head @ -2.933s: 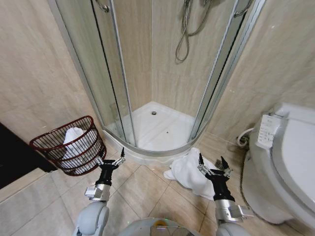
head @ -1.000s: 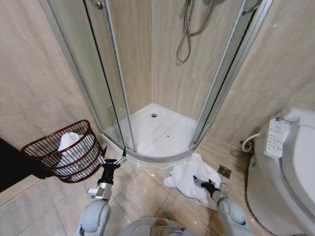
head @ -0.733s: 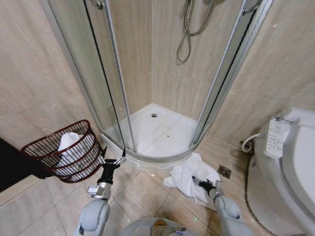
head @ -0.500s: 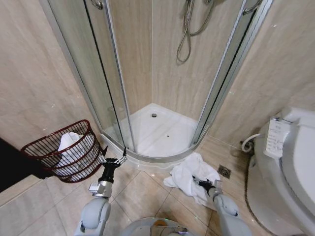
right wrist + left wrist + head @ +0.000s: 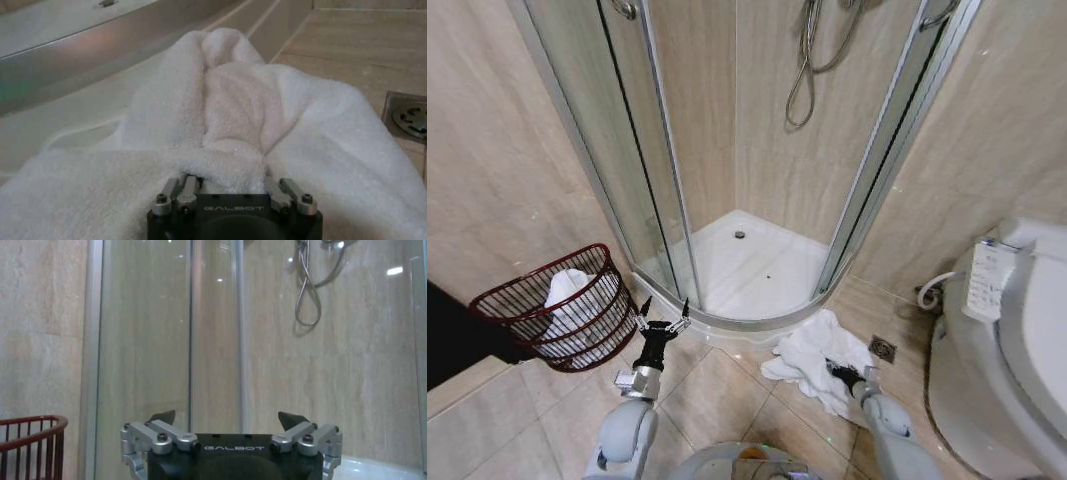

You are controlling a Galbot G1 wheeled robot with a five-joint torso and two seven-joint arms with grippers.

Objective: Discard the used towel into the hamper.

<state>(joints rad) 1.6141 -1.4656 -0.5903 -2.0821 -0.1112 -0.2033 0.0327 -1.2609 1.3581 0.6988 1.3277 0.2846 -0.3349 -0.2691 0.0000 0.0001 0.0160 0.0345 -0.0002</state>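
Observation:
The used towel (image 5: 812,352) is a white crumpled heap on the tiled floor in front of the shower tray. My right gripper (image 5: 839,372) is low on its near edge, closing on a raised fold of the towel (image 5: 233,100), with its fingertips buried in the cloth. The hamper (image 5: 557,310), a dark red-brown barred basket, stands on the floor at the left with a white cloth inside. My left gripper (image 5: 663,312) hovers open just right of the hamper, holding nothing. In the left wrist view the hamper's rim (image 5: 27,432) shows beside the open left gripper (image 5: 230,417).
A curved glass shower enclosure (image 5: 647,180) with a white tray (image 5: 747,265) fills the middle. A toilet (image 5: 1017,340) stands at the right. A floor drain (image 5: 882,349) lies just right of the towel. Bare tiles run between hamper and towel.
My right gripper has dropped from above the towel into it and is closing on a fold. The left gripper has shifted slightly right. The camera's view moved a little early on.

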